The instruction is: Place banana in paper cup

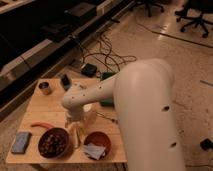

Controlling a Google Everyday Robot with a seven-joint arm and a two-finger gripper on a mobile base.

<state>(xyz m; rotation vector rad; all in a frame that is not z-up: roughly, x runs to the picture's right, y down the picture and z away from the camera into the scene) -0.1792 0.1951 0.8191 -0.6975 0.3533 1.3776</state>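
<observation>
The banana (78, 134) is a pale yellow stick lying on the wooden table (35, 107), between the dark bowl and the red bowl. My gripper (75, 121) hangs from the white arm (100, 95) right over the banana's far end. Whether it touches the banana cannot be told. The white paper cup (90, 108) stands just right of the gripper and is partly hidden by the arm.
Around the table are a metallic tin (45, 88), a dark jar (65, 81), an orange carrot-like piece (41, 125) and a blue pad (21, 142). Also a dark bowl of brown pieces (53, 143), a red bowl holding a grey thing (96, 145) and a green object (107, 91). Cables (107, 55) lie on the floor behind.
</observation>
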